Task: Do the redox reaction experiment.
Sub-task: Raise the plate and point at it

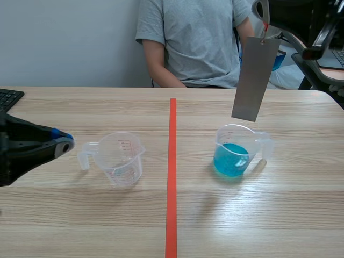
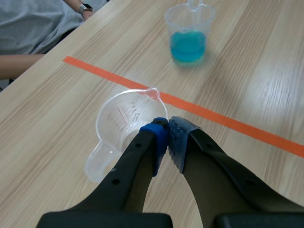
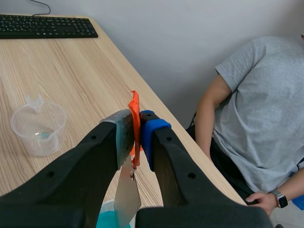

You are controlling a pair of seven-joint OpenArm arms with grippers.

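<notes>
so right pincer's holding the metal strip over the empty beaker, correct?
No. The right pincer holds the metal strip by its orange tag over the beaker of blue liquid, not the empty beaker; the scene view shows it.

My gripper (image 2: 167, 129) is closed on nothing, the two blue pads (image 2: 158, 138) pressed tip to tip. The tips hang over the near rim of an empty clear measuring cup (image 2: 118, 118) on the wooden table (image 2: 42, 123); its handle points back toward me and its spout toward the orange tape line (image 2: 228, 122). Beyond the tape, well apart, stands a second clear cup (image 2: 189, 19) holding blue liquid (image 2: 188, 46). At the table's far edge I see a person in a grey shirt (image 2: 33, 23), with a wristwatch (image 2: 85, 8)
</notes>
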